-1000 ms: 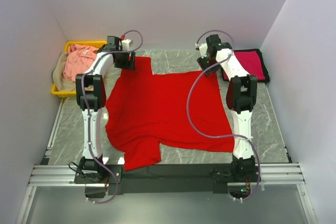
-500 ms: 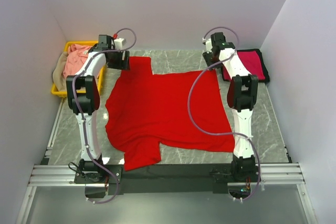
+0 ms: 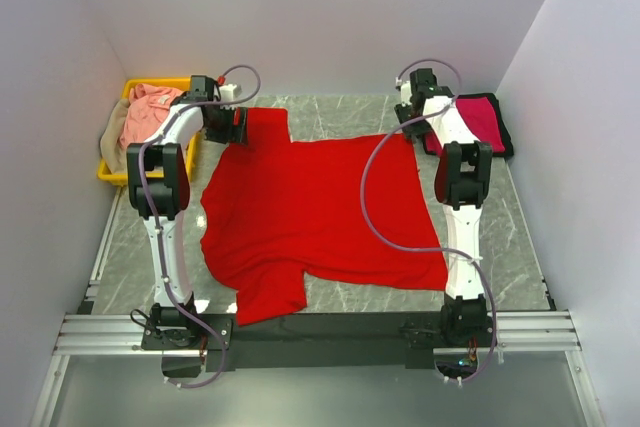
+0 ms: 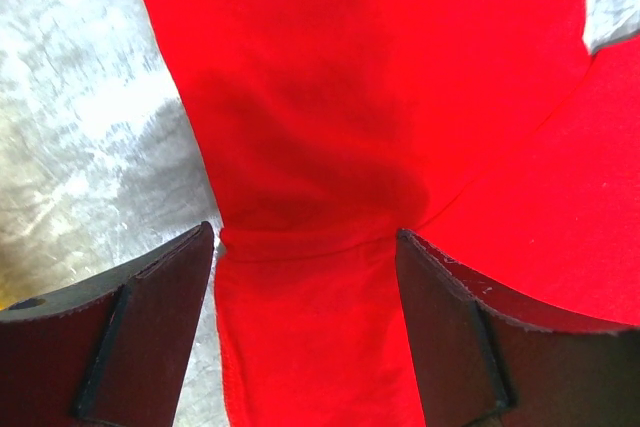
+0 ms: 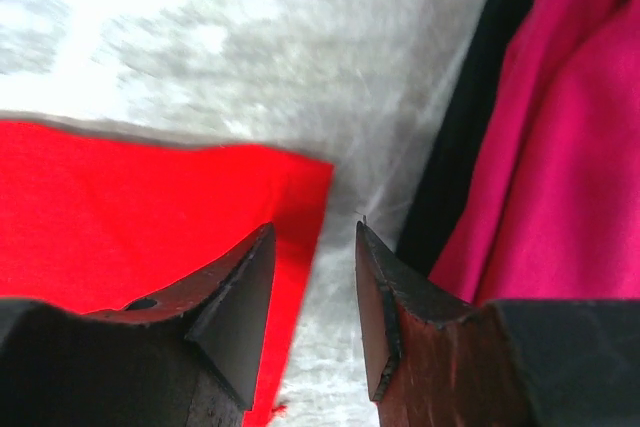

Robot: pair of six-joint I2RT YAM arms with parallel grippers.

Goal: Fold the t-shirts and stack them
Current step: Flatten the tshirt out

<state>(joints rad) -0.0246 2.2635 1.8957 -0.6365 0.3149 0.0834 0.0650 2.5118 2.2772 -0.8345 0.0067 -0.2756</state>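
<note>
- A grey marbled desk (image 3: 335, 112) sits between pale lilac walls (image 3: 320, 7). The red t-shirt (image 3: 310, 207) lies spread flat across the middle of it, collar end toward the left and hem toward the right.
- The left arm (image 3: 160, 172) has drawn its wrist a little back and outward over the last second. The left jaws have widened and now stand open, straddling the far-left sleeve where it meets the body, with nothing pinched.
- The right arm (image 3: 462, 172) has slid outward, to the cloth's far-right corner. The right jaws have narrowed somewhat but are still apart and empty, astride the edge at the shirt's far-right hem corner.
- The shirt itself looks unmoved. I take this as the end of smoothing and the lining-up for a first fold, so the fold has not yet begun.
- The crimson-magenta shirt (image 3: 480, 119) is already folded on a black mat (image 5: 455, 177) at the far right, close to the right jaws. A careless sweep there could disturb it.
- The yellow bin (image 3: 150, 82) at the far left holds the salmon pink shirt (image 3: 150, 112) with the tan shirt (image 3: 112, 142) draped at its edge. Both wait their turn.
- The right jaws must close over the corner to catch it.
</note>
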